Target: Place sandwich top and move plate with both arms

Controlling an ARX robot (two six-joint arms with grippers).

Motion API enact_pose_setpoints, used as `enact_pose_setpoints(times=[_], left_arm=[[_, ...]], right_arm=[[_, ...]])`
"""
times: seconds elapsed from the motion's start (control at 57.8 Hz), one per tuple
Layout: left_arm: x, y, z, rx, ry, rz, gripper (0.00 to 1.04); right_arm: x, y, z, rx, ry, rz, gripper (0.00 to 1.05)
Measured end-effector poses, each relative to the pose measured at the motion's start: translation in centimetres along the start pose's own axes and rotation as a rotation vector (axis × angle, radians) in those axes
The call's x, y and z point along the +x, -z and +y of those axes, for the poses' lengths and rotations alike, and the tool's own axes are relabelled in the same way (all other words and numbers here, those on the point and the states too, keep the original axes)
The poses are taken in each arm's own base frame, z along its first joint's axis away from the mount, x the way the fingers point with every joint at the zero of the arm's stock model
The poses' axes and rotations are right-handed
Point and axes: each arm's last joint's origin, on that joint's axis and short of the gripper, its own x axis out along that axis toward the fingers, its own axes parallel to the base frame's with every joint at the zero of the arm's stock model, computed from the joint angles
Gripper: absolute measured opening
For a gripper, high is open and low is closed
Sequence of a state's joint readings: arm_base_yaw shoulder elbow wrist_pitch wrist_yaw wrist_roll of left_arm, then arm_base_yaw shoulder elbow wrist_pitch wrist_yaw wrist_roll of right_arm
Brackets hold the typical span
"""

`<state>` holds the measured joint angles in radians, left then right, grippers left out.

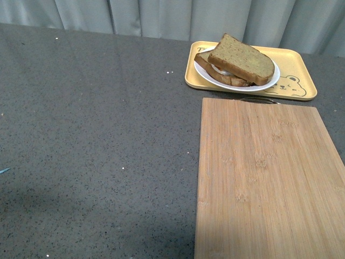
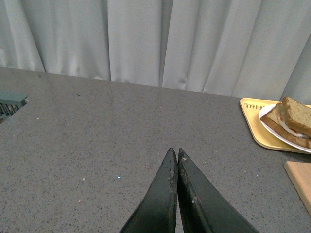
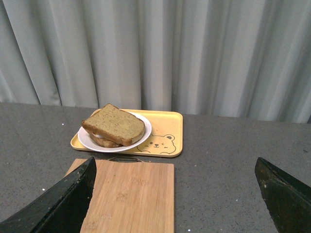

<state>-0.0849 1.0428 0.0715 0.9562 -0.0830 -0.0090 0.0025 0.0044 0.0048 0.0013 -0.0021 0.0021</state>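
The sandwich top (image 1: 241, 58) lies askew on a lower slice with some egg white showing between them, all on the round white plate (image 1: 272, 81). That plate rests in a yellow tray (image 1: 302, 73). The right wrist view shows the same sandwich top (image 3: 115, 124) and plate (image 3: 85, 141) well beyond the wide-open right gripper (image 3: 175, 170). My left gripper (image 2: 176, 153) is shut with nothing in it, over bare counter far to the left of the plate (image 2: 266, 124). Neither arm appears in the front view.
A bamboo cutting board (image 1: 267, 178) lies just in front of the tray, its metal handle (image 1: 259, 99) toward it. The counter (image 1: 97, 135) is dark grey and speckled, with pale curtains (image 1: 161, 16) behind. A grey-green object (image 2: 9, 103) sits at the left edge.
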Motion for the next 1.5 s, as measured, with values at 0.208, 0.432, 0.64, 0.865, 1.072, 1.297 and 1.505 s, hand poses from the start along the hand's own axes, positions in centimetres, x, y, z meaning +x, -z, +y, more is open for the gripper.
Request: enact_pose_setpoints(times=[0.208,0.432,0.64,0.865,1.072,1.297,1.505], left_arm=[[-1.5,-0.1,1.2,0.0,-0.004,-0.002,0.04],[-2.6,-0.3,1.2,0.0,0.0,-0.008,0.04],[-3.5,-0.7,1.2,0.0,0.0,-0.025,0.04],[-4.3,-1.0,1.2,0.0,0.0,-0.032,0.04],[-5.0,-1.1,1.2,0.0,0.0,-0.035,0.04],[-5.7,-1.1,1.2,0.0,0.0,-0.037,0.04],[-6.0,-1.1,1.2,0.0,0.0,-0.038,0.04]], right_arm=[[0.0,0.0,0.0,0.0,0.0,0.0,0.95],[0.0,0.0,0.0,0.0,0.0,0.0,0.95],[0.0,0.0,0.0,0.0,0.0,0.0,0.95],[0.0,0.0,0.0,0.0,0.0,0.0,0.95],[0.0,0.0,0.0,0.0,0.0,0.0,0.95],[0.0,0.0,0.0,0.0,0.0,0.0,0.95],[0.0,0.0,0.0,0.0,0.0,0.0,0.95]])
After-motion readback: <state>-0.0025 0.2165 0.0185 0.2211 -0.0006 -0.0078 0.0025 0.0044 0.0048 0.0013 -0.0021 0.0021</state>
